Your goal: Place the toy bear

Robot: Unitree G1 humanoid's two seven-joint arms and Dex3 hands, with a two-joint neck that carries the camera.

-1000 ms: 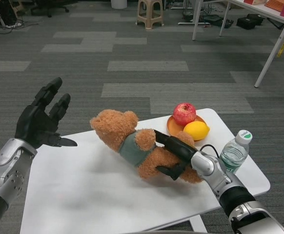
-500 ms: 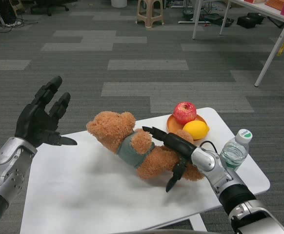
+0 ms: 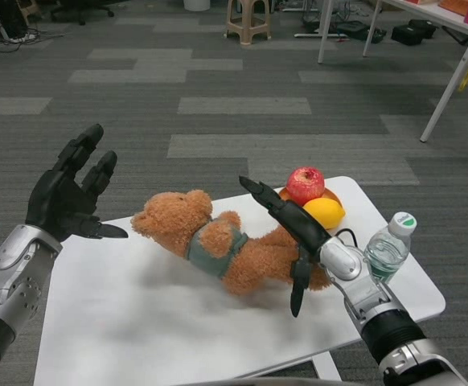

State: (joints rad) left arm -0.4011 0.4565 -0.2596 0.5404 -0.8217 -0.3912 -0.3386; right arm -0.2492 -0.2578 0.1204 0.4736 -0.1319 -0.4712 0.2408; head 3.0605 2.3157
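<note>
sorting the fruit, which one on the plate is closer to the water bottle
The yellow lemon: it sits on the plate's bottle side; the red apple lies behind it.

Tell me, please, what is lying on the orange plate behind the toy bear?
On the orange plate sit a red apple and a yellow lemon, side by side. The right hand and the toy bear cover the plate's near edge, so anything lower there stays hidden.

No readable text; bottle [image 3: 387,251] cap carries a green mark, illegible

I see the brown toy bear [image 3: 218,249] in a grey-green vest lying on the white tabletop [image 3: 121,322], head pointing left.
</note>
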